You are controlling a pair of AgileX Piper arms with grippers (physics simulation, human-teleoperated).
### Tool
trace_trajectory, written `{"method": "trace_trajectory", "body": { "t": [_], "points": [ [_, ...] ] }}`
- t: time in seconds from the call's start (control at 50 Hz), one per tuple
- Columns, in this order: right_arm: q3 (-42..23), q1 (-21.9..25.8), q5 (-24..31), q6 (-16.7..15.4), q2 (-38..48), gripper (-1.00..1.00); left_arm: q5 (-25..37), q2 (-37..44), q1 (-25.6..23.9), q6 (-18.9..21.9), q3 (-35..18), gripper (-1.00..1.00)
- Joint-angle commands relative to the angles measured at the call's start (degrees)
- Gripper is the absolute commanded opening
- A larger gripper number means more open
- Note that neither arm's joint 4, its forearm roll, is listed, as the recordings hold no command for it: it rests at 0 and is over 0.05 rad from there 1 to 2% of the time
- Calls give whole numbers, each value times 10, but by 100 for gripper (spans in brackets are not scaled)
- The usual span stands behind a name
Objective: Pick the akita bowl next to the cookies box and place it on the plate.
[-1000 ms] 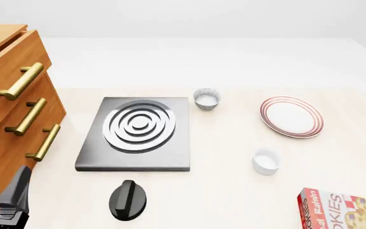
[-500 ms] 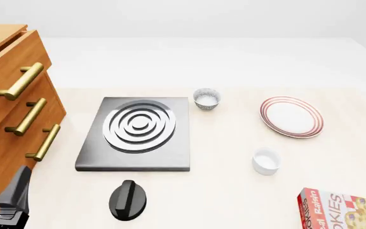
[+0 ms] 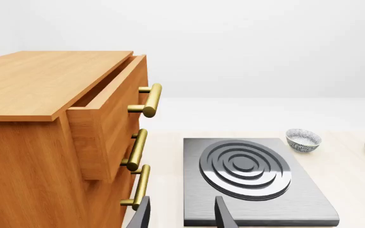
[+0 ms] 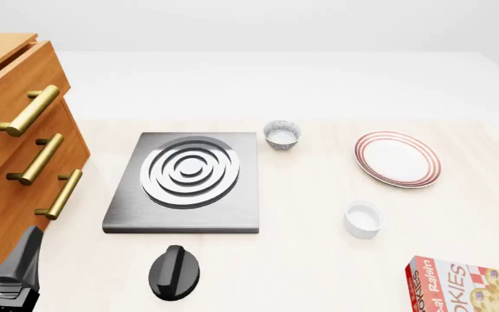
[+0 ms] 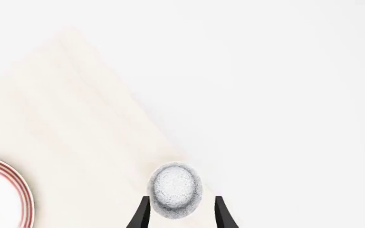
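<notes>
From where I stand the job is to come straight down over the small round bowl, speckled white inside, well away from the red-and-white cookies carton; keep one finger inside the rim, one outside, and pinch gently; the right gripper stands spread apart, framing that bowl, holding nothing; contact I cannot tell; the red-ringed white plate waits near.

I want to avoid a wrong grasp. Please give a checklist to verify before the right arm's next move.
1. Right end effector open: ok.
2. Akita bowl centred ahead of its fingers: ok.
3. This bowl is the one beside the cookies box: no, the front view shows them far apart.
4. Plate bare: ok.
5. Left end effector away, by the stove: ok.
</notes>
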Motion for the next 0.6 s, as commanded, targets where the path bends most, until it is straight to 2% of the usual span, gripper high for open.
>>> {"method": "trace_trajectory", "body": {
  "t": [0.02, 0.6],
  "points": [
    [10, -29, -17, -13, 22, 100, 0, 0, 0, 0, 0, 100],
    [76, -31, -55, -20, 44, 100, 0, 0, 0, 0, 0, 100]
  ]
}}
